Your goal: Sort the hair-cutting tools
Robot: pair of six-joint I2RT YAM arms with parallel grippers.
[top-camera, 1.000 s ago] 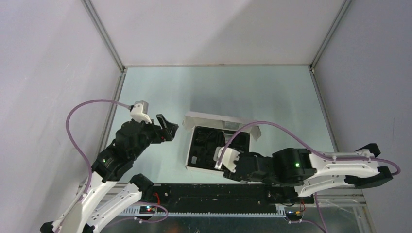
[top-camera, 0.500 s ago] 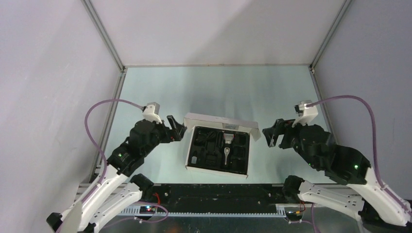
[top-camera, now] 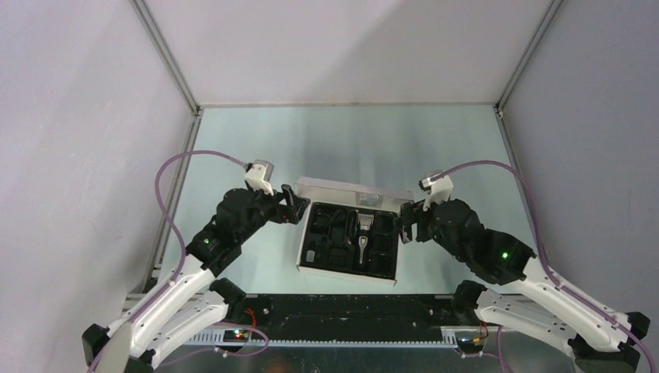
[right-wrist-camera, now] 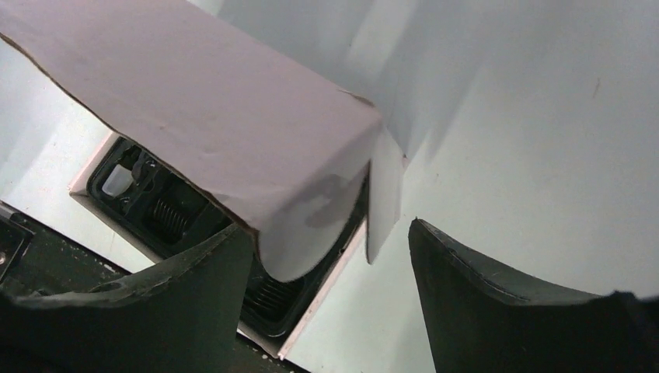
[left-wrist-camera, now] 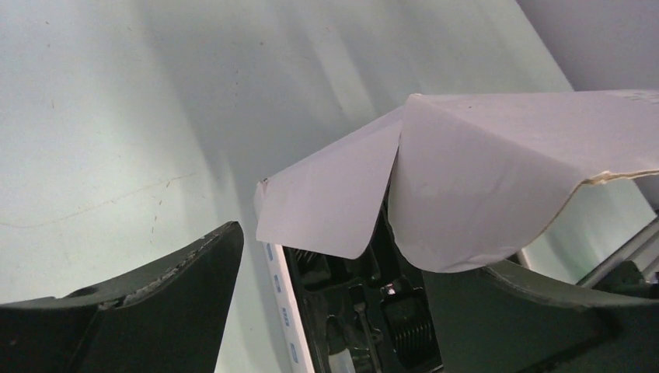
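The print on the lid (top-camera: 365, 200) is too small for you to read. Your white box (top-camera: 346, 273) sits mid-table (top-camera: 342, 140). Its black insert holds the silver-tipped clipper body (top-camera: 363, 235), with dark comb attachments (top-camera: 334, 233) beside it. Your left gripper (top-camera: 295, 207) and right gripper (top-camera: 406, 223) each straddle a lid corner flap, fingers spread and pinching nothing.

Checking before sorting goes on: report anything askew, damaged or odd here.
The white box sits slightly askew on the table. Its lid stands half open, side flaps splayed, and one flap edge looks ragged, as if torn. The hair-cutting tools lie inside the box; nothing has spilled.
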